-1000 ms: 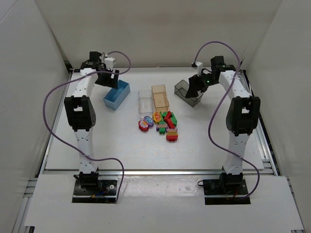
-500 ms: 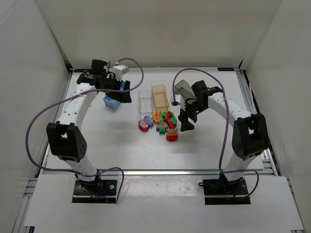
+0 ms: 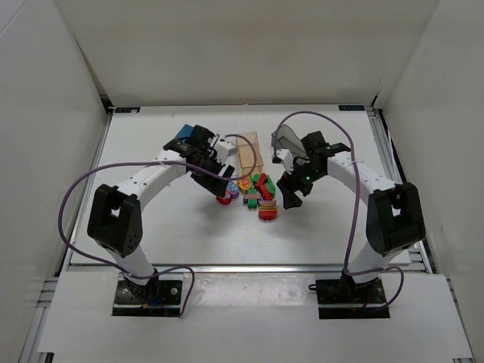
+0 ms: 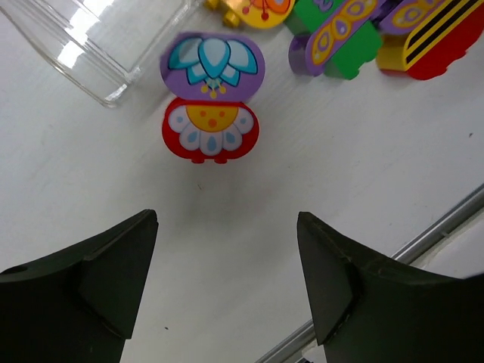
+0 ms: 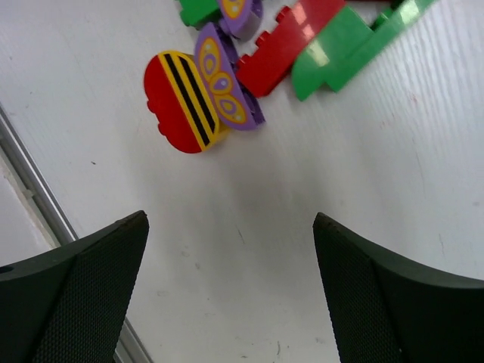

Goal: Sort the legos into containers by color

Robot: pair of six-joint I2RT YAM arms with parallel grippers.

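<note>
Legos (image 3: 255, 193) are sitting in one tight pile mid-table, none in a bin yet, all loose on the white table (image 3: 151, 219). The containers are lining up just behind the pile: peach bin (image 3: 249, 151) in the middle, smoky grey bin (image 3: 285, 138) to its right and partly behind the right arm, light blue bin (image 3: 182, 134) peeking out behind the left arm, and the clear bin (image 4: 98, 45) showing only a corner in the left wrist view. The left gripper (image 4: 227, 221) is hovering low over the pile's left edge with jaws standing wide and nothing between them; straight ahead of it a red flower-print brick (image 4: 210, 130) is lying flat, touching a purple lotus-print brick (image 4: 212, 66), which is lying just beside the clear bin's corner. The right gripper (image 5: 231, 223) is hovering over bare table at the pile's right edge, jaws also spread wide and gripping nothing. Ahead of it a red half-round brick with yellow and black stripes (image 5: 178, 102) is touching a purple wing-print brick (image 5: 223, 83), with a long red brick (image 5: 291, 41) and a green brick (image 5: 340, 49) lying side by side past them. Neither gripper is touching any brick.
</note>
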